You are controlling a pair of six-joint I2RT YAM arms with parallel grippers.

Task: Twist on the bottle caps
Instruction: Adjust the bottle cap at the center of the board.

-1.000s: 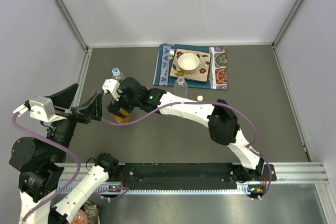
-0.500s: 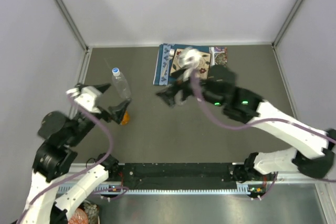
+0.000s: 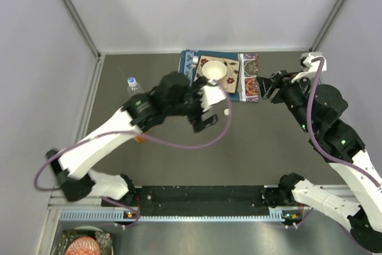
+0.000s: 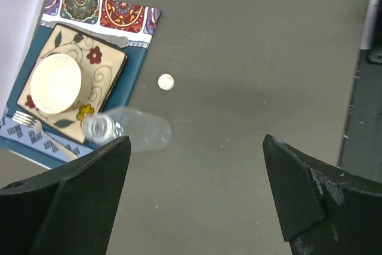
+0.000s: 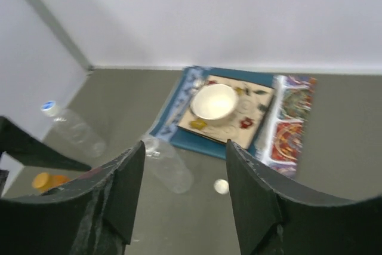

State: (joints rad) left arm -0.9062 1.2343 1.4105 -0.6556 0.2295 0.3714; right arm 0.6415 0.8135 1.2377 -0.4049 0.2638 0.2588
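Note:
A loose white bottle cap (image 4: 166, 82) lies on the grey table just off the placemat's corner, also seen as the cap (image 3: 227, 111) and the cap (image 5: 221, 186). An uncapped clear bottle (image 4: 128, 129) stands beside the mat and shows again as the bottle (image 5: 170, 165). A second clear bottle (image 3: 132, 83) at the left wears a blue-and-white cap (image 5: 49, 107). The squat orange bottle (image 5: 48, 180) is at the far left. My left gripper (image 3: 206, 113) hovers open high over the uncapped bottle, hiding it from above. My right gripper (image 3: 265, 88) hangs open and empty at the right.
A patterned placemat (image 3: 250, 82) at the back carries a square plate (image 4: 107, 58), a white bowl (image 3: 214, 71) and a fork (image 4: 30, 125). Grey walls close the back and sides. The left arm's link (image 3: 113, 132) spans the table's left half.
The left arm swung from the left side to the middle, above the uncapped bottle. The right arm pulled back from the middle to the right, raised and looking down at the mat.

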